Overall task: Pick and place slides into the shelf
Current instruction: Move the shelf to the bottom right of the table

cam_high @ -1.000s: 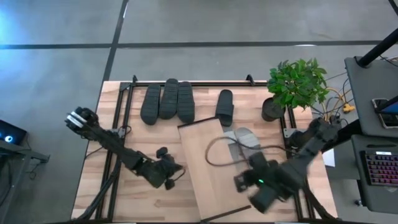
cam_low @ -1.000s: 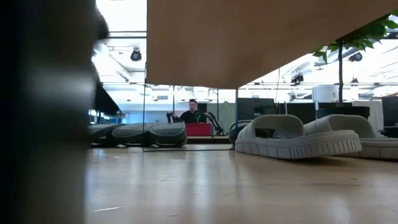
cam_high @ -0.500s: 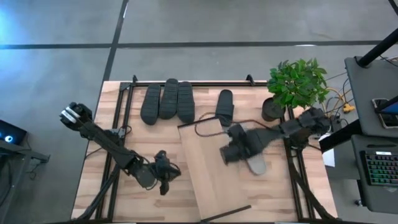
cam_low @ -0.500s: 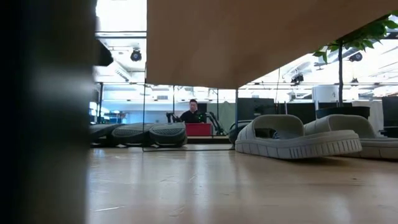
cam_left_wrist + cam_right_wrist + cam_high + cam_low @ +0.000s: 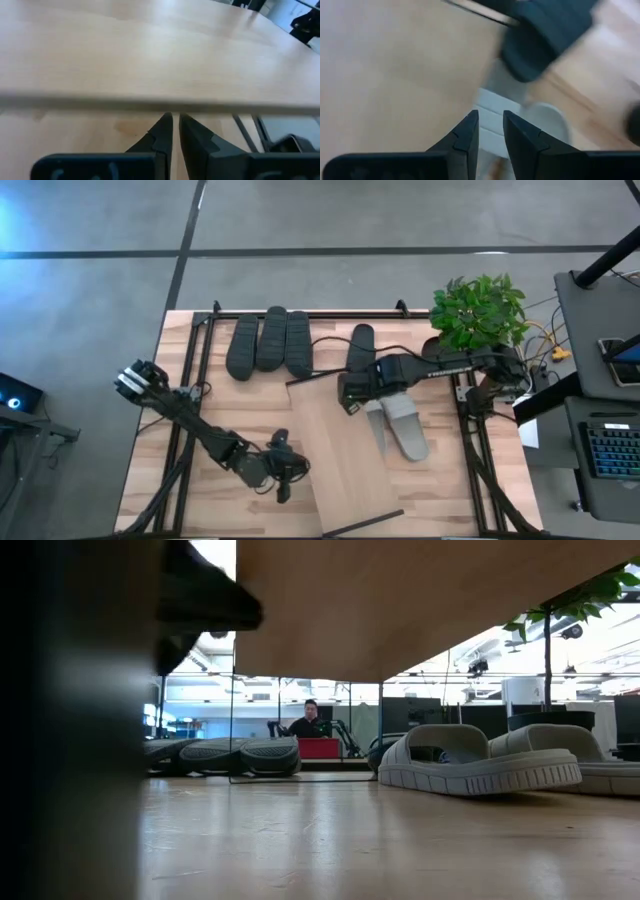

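Two light grey slides (image 5: pixel 398 426) lie side by side on the table under the right edge of the shelf's wooden top board (image 5: pixel 335 450); the low view shows them (image 5: pixel 480 760) soles down. Three dark slides (image 5: pixel 270 342) lie side by side at the far edge, and a fourth dark slide (image 5: pixel 362 350) lies to their right. My right gripper (image 5: pixel 350 396) hovers over the board's far right corner, beside the light slides, its fingers (image 5: pixel 490 117) a little apart. My left gripper (image 5: pixel 283 473) is low at the board's left edge with its fingers (image 5: pixel 174 122) together.
A potted plant (image 5: pixel 475 315) stands at the far right corner. Black frame rods (image 5: pixel 205 340) run along the table's left and far sides. A cable (image 5: pixel 400 352) loops over the right arm. A person (image 5: pixel 312 720) sits far behind the table.
My right gripper has swung from the near right of the table toward the far edge and the left, passing over the light slides to the board's far right corner. My left gripper has shifted a little right, toward the board's left edge. No slide has moved.
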`<action>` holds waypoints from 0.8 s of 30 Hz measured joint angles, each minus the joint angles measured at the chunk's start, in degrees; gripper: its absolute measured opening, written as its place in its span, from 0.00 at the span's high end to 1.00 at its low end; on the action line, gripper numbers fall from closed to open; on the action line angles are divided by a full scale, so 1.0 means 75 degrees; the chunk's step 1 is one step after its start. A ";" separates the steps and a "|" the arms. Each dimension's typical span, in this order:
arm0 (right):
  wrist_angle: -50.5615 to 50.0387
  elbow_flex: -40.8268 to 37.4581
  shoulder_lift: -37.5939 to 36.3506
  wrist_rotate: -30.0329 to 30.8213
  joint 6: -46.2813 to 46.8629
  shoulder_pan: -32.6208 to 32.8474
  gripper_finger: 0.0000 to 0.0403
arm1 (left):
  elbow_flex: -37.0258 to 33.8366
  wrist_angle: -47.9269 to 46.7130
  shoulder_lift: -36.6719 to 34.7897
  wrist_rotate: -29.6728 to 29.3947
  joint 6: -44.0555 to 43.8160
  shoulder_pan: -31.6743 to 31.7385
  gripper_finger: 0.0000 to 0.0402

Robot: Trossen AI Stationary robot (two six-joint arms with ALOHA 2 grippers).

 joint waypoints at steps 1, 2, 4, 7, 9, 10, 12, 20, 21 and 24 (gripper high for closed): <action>0.0325 -0.0028 0.0039 -0.0168 -0.0242 -0.0058 0.80 | 0.0133 -0.0037 0.0081 0.0002 0.0099 0.0069 0.95; 0.0610 -0.0038 0.0101 -0.0383 -0.0470 -0.0118 0.80 | 0.0251 -0.0061 0.0165 0.0039 0.0193 0.0137 0.95; 0.0954 -0.0032 0.0286 -0.0642 -0.0817 -0.0202 0.80 | 0.0517 -0.0120 0.0344 0.0148 0.0354 0.0263 0.95; 0.1377 0.0152 0.0650 -0.0870 -0.1226 -0.0242 0.80 | 0.0862 -0.0119 0.0606 0.0238 0.0485 0.0353 0.95; 0.1348 0.0390 0.0872 -0.0852 -0.1473 -0.0189 0.80 | 0.1052 -0.0072 0.0756 0.0289 0.0432 0.0389 0.95; 0.1325 0.0536 0.0984 -0.0872 -0.1562 -0.0152 0.80 | 0.1135 -0.0052 0.0836 0.0285 0.0429 0.0392 0.95; 0.1411 0.0871 0.1173 -0.0992 -0.1755 -0.0091 0.80 | 0.1274 -0.0049 0.0997 0.0261 0.0422 0.0389 0.95; 0.1455 0.2582 0.2152 -0.1710 -0.2420 0.0283 0.80 | 0.1614 -0.0060 0.1300 0.0367 0.0594 0.0407 0.95; 0.1313 0.2823 0.2283 -0.1602 -0.2425 0.0362 0.80 | 0.1602 -0.0148 0.1250 0.0377 0.0693 0.0403 0.95; 0.0659 0.3549 0.2478 -0.0692 -0.2439 0.0667 0.80 | 0.1519 -0.0439 0.1003 0.0343 0.0747 0.0338 0.95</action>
